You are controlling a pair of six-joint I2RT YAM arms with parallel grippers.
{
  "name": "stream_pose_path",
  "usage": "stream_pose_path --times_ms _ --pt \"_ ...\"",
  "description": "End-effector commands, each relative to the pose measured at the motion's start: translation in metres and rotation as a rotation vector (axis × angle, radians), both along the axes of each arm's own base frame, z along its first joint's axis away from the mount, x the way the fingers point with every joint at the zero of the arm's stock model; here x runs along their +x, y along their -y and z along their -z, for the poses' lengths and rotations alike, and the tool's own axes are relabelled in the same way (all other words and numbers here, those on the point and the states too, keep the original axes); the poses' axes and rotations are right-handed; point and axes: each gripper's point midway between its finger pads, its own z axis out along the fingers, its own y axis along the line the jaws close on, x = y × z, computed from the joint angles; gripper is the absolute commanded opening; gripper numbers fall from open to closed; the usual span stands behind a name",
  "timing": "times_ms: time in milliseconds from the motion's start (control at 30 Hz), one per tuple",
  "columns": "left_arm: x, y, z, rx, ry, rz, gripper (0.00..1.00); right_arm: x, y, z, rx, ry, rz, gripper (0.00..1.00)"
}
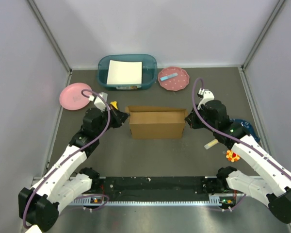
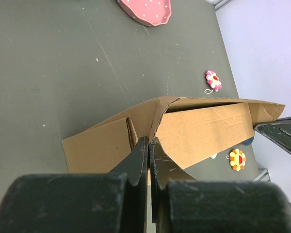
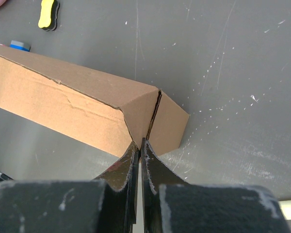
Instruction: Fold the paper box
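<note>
While the arm bases sit at the near edge of the bench (image 1: 150,158), either side of a black rail (image 1: 155,184), both arms reach in toward the middle.

Near right: orange flower toy (image 1: 232,156) just beside the right forearm, pale stick (image 1: 211,144) a little further in, dark blue item (image 1: 247,127) partly hidden under that arm.

Mid-bench: paper box (image 1: 155,124), long side toward the arms, walls up, held up above the bench between the two wrists. Left pincer (image 1: 122,115) clenched, tips against the box's left end where a flap folds in. Right pincer (image 1: 188,118) clenched too, tips at the slit in the right-end corner. Can't tell from either wrist view how much cardboard is nipped between the fingers. Left wrist view shows the top panel leaning, with a dark gap under it.

Yellow item (image 1: 114,104) just behind the left pincer. Small pink flower toy (image 2: 213,80) on the bench past the box's right end, visible from the left wrist only.

Far side: pink plate (image 1: 73,95) at left. Teal bin (image 1: 150,73) at the back with a white sheet (image 1: 123,72) in it. Pink dotted plate (image 1: 179,83) carrying a light blue strip (image 1: 168,76), just right of the bin.
</note>
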Motion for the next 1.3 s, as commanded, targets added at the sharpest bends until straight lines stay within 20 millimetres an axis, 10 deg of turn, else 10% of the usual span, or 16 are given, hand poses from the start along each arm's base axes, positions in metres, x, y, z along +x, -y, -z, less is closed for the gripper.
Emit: stream_pose_path --times_ms 0,833,1267 --pt "-0.016 0.007 0.029 0.034 -0.089 0.05 0.0 -0.02 0.001 0.025 -0.053 -0.118 -0.031 0.0" --pt "-0.011 -0.018 0.064 0.253 0.061 -0.054 0.0 -0.026 0.006 0.029 -0.059 -0.105 -0.039 0.0" --pt "-0.021 0.002 0.068 0.328 0.126 -0.026 0.0 -0.03 0.01 0.035 -0.07 -0.105 -0.042 0.0"
